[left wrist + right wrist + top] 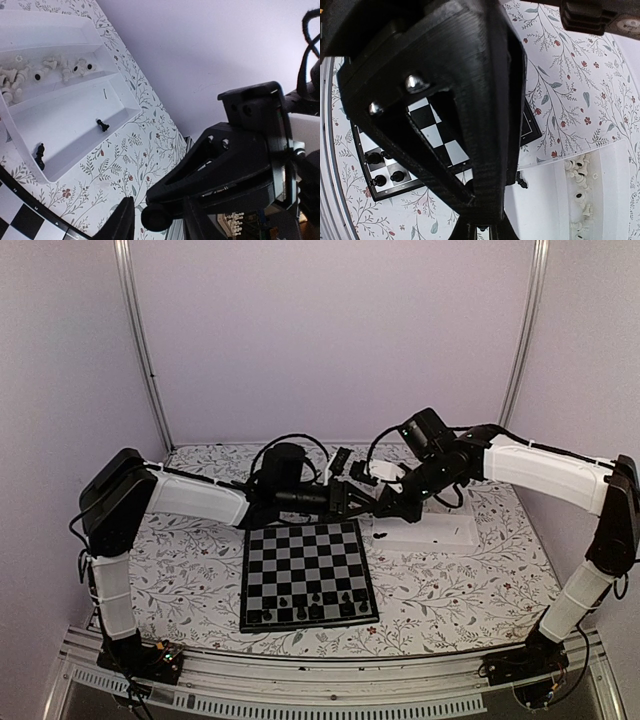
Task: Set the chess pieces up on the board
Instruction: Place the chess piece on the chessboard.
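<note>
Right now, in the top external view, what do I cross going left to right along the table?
left arm's upright link → board → white tray → right arm's upright link

Bright even light, faint shadows; wrist views warp, blurring close up.
</note>
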`<action>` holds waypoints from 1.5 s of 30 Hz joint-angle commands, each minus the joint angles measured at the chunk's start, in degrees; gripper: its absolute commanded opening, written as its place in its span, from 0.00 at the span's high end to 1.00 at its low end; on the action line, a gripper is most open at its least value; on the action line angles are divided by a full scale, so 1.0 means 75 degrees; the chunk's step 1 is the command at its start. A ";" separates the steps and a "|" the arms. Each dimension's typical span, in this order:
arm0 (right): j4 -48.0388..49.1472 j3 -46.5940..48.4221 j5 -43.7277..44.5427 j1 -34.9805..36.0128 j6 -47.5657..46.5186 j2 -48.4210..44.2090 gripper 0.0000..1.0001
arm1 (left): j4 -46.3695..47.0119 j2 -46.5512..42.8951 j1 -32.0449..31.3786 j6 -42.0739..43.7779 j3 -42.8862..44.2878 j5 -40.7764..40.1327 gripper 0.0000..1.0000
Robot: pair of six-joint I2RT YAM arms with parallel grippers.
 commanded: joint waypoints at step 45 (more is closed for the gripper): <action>0.3485 0.0059 -0.7277 -0.2060 0.6114 0.1190 0.54 | 0.4199 -0.0104 0.0542 -0.1102 -0.0784 -0.0828 0.83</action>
